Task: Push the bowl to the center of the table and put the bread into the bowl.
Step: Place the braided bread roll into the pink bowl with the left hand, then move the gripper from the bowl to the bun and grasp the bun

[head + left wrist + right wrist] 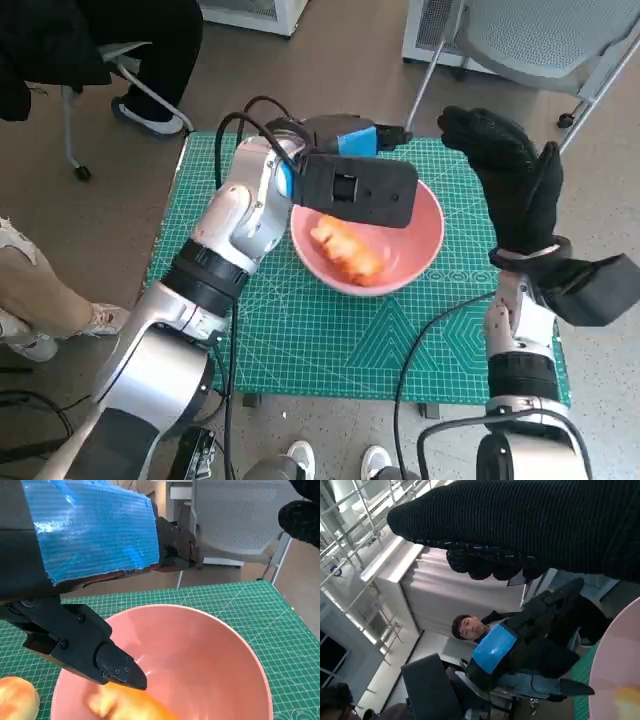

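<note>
At table (300, 340) centre the bread (347, 250) lies inside the pink bowl (420, 235); left hand (335, 140) hovers at 12 o'clock, fingers spread, empty; right hand (510, 175), at 3 o'clock, holds nothing

Pink bowl (405, 262), round and upright, near the middle of the green-matted counter (330, 340). Orange-golden bread (347, 250) lying inside it.

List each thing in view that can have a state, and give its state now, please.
bowl: upright on the green mat, bread inside.
bread: lying in the bowl, not held.
left hand: above the bowl's far rim, holding nothing, fingers apart.
right hand: raised beside the bowl, holding nothing.
green mat: flat on the table.
</note>
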Tool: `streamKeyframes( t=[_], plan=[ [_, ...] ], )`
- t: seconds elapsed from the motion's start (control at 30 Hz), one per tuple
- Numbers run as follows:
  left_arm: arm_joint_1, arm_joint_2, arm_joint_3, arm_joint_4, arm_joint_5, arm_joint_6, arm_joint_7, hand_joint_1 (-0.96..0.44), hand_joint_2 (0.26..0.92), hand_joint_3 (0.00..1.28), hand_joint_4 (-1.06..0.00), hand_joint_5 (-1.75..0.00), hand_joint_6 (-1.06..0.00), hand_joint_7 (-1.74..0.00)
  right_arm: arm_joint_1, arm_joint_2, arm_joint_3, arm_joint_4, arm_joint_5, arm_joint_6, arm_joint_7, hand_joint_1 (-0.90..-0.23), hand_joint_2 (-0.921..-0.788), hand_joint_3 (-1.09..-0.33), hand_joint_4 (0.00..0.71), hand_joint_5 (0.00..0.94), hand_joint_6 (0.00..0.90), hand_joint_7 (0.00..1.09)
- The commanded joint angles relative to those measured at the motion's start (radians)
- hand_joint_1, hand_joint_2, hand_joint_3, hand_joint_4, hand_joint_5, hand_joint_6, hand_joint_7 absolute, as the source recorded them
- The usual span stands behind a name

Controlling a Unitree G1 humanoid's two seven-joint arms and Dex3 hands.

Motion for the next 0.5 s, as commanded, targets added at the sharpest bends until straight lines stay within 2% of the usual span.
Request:
streamKeyframes(
  t=[0.03,0.27,0.4,0.5],
  plan=[
    [-0.018,0.013,0.012,0.008,-0.017,-0.009,0.02,-0.38,0.74,0.0,0.0,0.0,-0.18,0.0,0.019,0.006,0.006,0.015,-0.007,-0.001,-0.006,-0.688,-0.921,-0.774,0.155,0.0,-0.001,0.52],
    [0.02,0.061,0.021,-0.065,-0.02,-0.03,0.012,-0.49,0.796,0.03,0.0,0.0,-0.16,0.0,0.022,0.009,0.009,0.011,-0.006,-0.003,-0.004,-0.688,-0.921,-0.774,0.155,0.0,-0.001,0.52],
    [0.06,0.12,0.038,-0.174,-0.024,-0.014,-0.016,-0.54,0.818,0.03,0.0,0.0,-0.15,0.0,0.024,0.009,0.011,0.006,-0.006,-0.002,-0.005,-0.687,-0.921,-0.774,0.155,0.0,-0.001,0.52],
    [0.121,0.183,0.072,-0.334,-0.024,0.039,-0.052,-0.53,0.816,0.02,0.0,0.0,-0.15,0.0,0.022,0.008,0.012,0.004,-0.003,0.001,-0.003,-0.686,-0.921,-0.775,0.155,0.0,-0.001,0.52]
  ],
)
